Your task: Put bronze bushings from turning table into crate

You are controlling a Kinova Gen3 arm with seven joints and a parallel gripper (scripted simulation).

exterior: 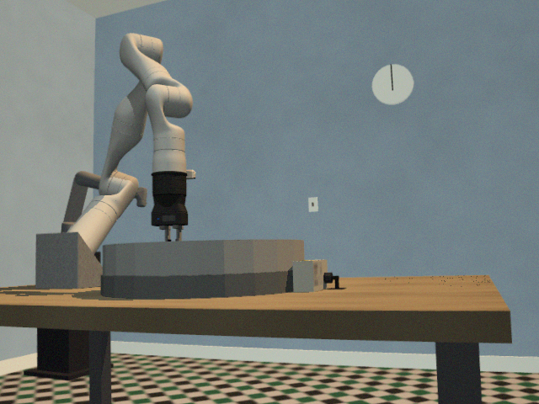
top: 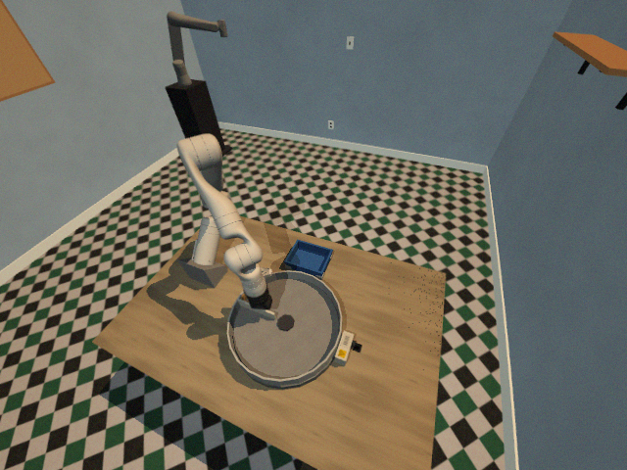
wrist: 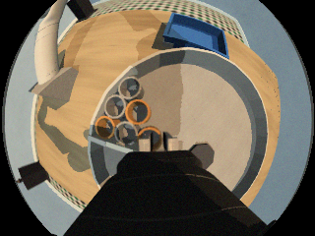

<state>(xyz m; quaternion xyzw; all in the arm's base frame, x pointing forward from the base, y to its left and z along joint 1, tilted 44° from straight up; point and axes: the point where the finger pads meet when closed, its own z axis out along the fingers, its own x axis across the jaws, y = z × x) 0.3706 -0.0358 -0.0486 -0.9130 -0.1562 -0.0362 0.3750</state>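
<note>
The turning table [top: 304, 349] [exterior: 195, 261] [wrist: 221, 98] is a round grey tray with a raised wall. In the wrist view, three bronze bushings [wrist: 138, 101] [wrist: 104, 117] [wrist: 149, 128] and three steel bushings [wrist: 130, 78] [wrist: 115, 95] [wrist: 127, 123] stand bunched at its left side. My gripper [exterior: 173, 239] [wrist: 157, 138] is partly open and empty, pointing down over the turning table, just right of the nearest bronze bushing in the wrist view. One finger partly covers that bushing. The blue crate [top: 308, 258] [wrist: 194, 35] stands outside the wall; no bushing shows in it.
A straight grey bar [top: 258, 309] [wrist: 110, 144] reaches inward from the wall beside the bushings. A dark hub [top: 285, 322] [wrist: 202, 154] is at the turning table's centre. A pale box with a black knob [top: 357, 347] [exterior: 328, 278] sits against the outer wall.
</note>
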